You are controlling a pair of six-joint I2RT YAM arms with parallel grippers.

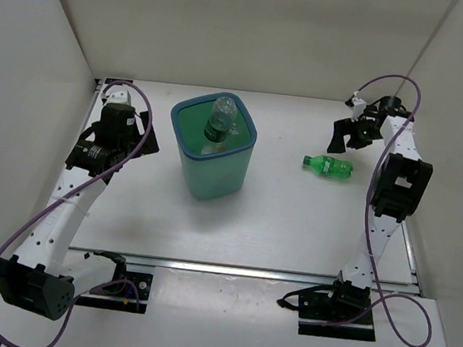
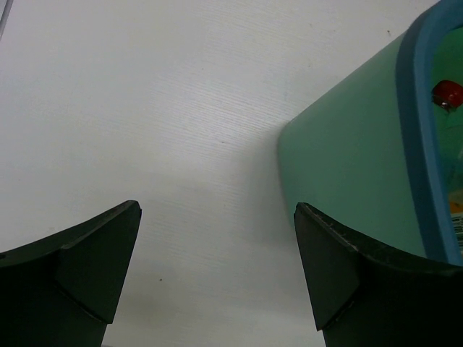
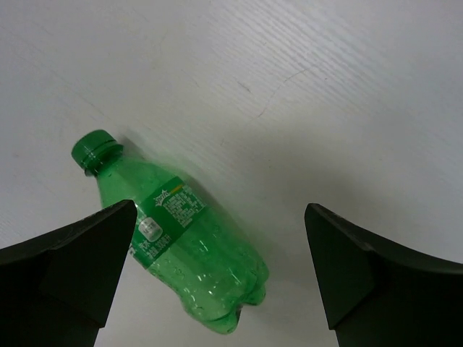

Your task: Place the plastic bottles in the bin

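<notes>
We see one green bottle point(image 3: 192, 256) lying on its side on the worktop point(image 1: 276, 220), well apart from the bin point(image 1: 212, 175), cap pointing toward the bin. It is the only bottle outside the bin in these views, so we judge the task to be near its end.

The right hand point(image 1: 349, 133) hovers above this bottle with its fingers spread wide and nothing between them. In the wrist view the bottle sits off-centre, its body reaching under the left-side finger. We think the hand needs to shift across before descending, so that the fingers straddle the body.

The bin stands upright in the middle of the worktop. A clear bottle point(image 1: 219, 118) with a dark label leans in it, top poking above the rim, probably resting on bottles beneath. The left wrist view shows a red cap point(image 2: 446, 94) inside; what it belongs to we cannot tell.

The left hand point(image 2: 217, 210) is open and empty, parked just beside the bin's outer wall, apparently keeping clear of the drop path.
</notes>
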